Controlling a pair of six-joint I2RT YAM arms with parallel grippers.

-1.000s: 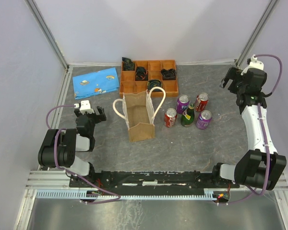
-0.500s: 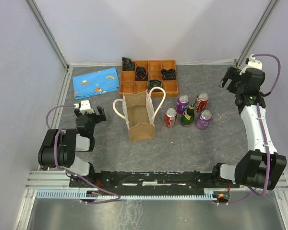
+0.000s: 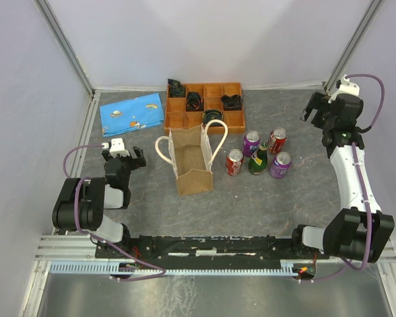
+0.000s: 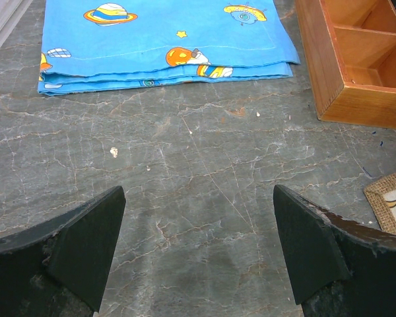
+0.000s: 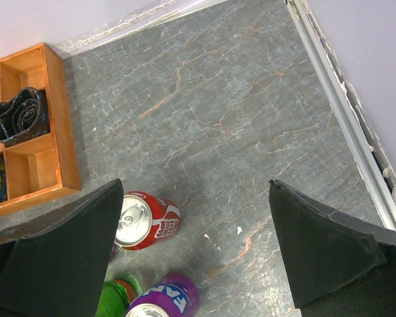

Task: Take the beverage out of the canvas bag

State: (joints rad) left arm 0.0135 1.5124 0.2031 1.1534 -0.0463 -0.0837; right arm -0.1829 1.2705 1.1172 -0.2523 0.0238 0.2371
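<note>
Right gripper (image 3: 315, 109) has stayed in place, jaws released and empty; left gripper (image 4: 198, 244) likewise. Canvas bag (image 3: 193, 162) looks emptied, so retreat high, clear of the cans (image 3: 251, 141).

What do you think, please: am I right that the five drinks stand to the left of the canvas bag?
Not quite: the top external view shows the five drinks standing to the right of the canvas bag, not its left.

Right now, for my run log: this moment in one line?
bag: upright, no drink visible inside | drinks: grouped right of bag | left gripper: open, empty | right gripper: open, empty
</note>
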